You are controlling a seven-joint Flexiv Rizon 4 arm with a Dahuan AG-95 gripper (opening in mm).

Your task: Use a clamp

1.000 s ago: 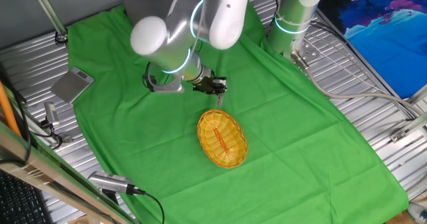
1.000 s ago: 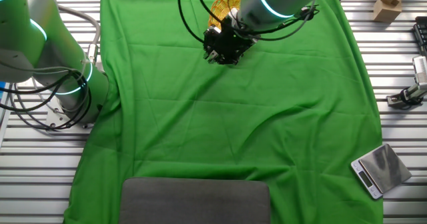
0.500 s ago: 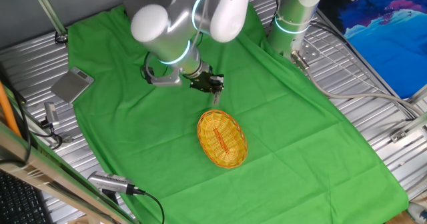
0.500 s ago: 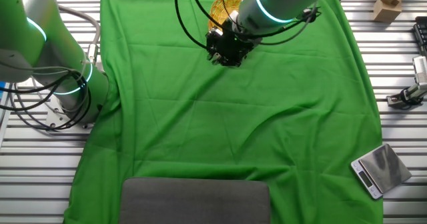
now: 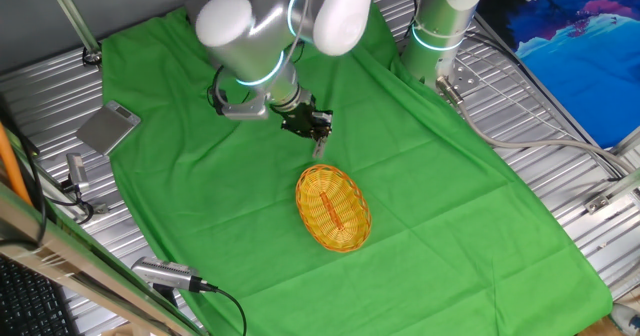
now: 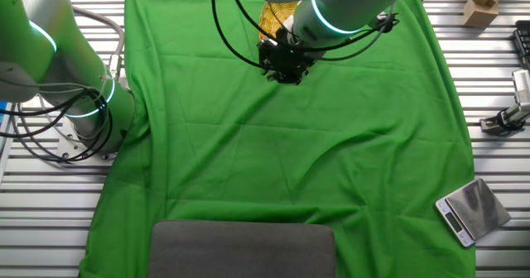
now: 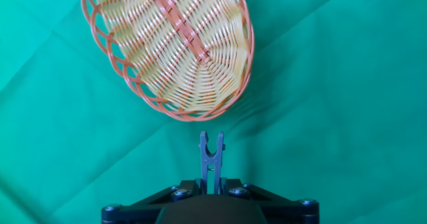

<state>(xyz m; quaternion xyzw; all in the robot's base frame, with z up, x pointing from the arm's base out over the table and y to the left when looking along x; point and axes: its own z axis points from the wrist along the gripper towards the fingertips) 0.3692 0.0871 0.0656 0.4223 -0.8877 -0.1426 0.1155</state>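
Note:
My black gripper [image 7: 211, 184] is shut on the clamp [image 7: 211, 159], a small grey spring clip whose two prongs point away from the hand. In the hand view the clip's tips hang just short of the near rim of the wicker basket [image 7: 170, 41], above the green cloth. In one fixed view the gripper [image 5: 313, 128] with the clip [image 5: 319, 146] is a little up and left of the basket [image 5: 334, 208]. In the other fixed view the gripper [image 6: 282, 61] is in front of the basket [image 6: 277, 15], which the arm partly hides.
A green cloth [image 5: 430, 166] covers the table. A second arm's base [image 5: 440, 31] stands at the back. A small scale [image 5: 108, 124] lies off the cloth at the left in one fixed view, at the right in the other. A grey pad [image 6: 242, 249] lies at the cloth's near edge.
The arm has moved the gripper and clip slightly to the left in one fixed view. The basket has not moved.

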